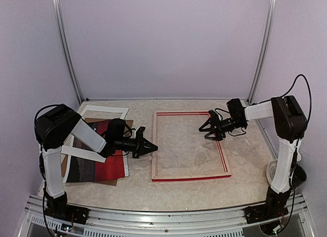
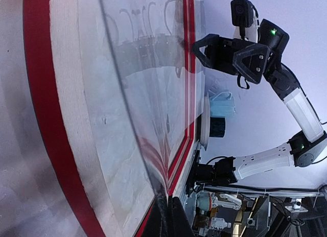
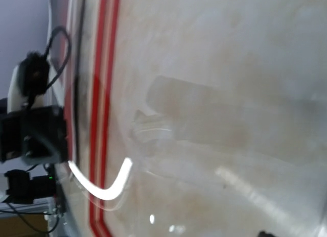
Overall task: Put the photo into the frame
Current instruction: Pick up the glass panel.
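left pincer: fingers pressed together, tip at the left rail of the frame. in the left wrist view the edge of a clear sheet met the tip; a grip on it could not be confirmed. right pincer: fingers spread, nothing between them, held over the right rail. the right wrist view was blurred. the photo lay on the surface left of the frame, partly hidden under the left arm.
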You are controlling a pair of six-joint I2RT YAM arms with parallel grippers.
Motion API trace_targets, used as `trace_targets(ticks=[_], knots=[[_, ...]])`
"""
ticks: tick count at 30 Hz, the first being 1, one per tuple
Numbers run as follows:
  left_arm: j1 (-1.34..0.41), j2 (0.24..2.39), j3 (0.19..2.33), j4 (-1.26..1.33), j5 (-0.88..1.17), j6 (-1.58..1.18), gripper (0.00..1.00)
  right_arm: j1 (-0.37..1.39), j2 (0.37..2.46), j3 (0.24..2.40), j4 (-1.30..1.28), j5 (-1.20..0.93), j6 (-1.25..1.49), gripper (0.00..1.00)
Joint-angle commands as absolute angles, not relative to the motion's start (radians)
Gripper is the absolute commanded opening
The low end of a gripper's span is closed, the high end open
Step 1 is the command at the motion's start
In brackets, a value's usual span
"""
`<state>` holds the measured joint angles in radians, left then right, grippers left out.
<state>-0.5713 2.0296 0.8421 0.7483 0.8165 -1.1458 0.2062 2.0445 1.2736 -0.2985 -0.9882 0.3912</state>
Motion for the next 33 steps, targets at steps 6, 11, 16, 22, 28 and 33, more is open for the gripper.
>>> trace_targets(ticks=[6, 11, 16, 22, 28, 33], knots=[[-0.545, 2.040, 0.828, 0.805, 0.827, -1.146, 0.00, 0.205, 1.823, 1.088, -0.246, -1.016, 0.398, 0.61], [-0.538, 2.035, 0.835, 0.793, 0.836, -1.138, 0.01, 0.213, 1.774, 1.001, -0.209, -1.019, 0.408, 0.47], [-0.538, 2.035, 0.852, 0.763, 0.838, -1.122, 0.04, 0.227, 1.737, 0.952, -0.224, -0.969, 0.404, 0.32], [-0.544, 2.043, 0.872, 0.716, 0.838, -1.088, 0.08, 0.230, 1.653, 0.890, -0.215, -0.902, 0.425, 0.17], [-0.549, 2.045, 0.888, 0.679, 0.828, -1.070, 0.15, 0.230, 1.589, 0.826, -0.191, -0.849, 0.445, 0.12], [-0.557, 2.050, 0.913, 0.634, 0.815, -1.051, 0.19, 0.230, 1.565, 0.780, -0.165, -0.823, 0.460, 0.08]])
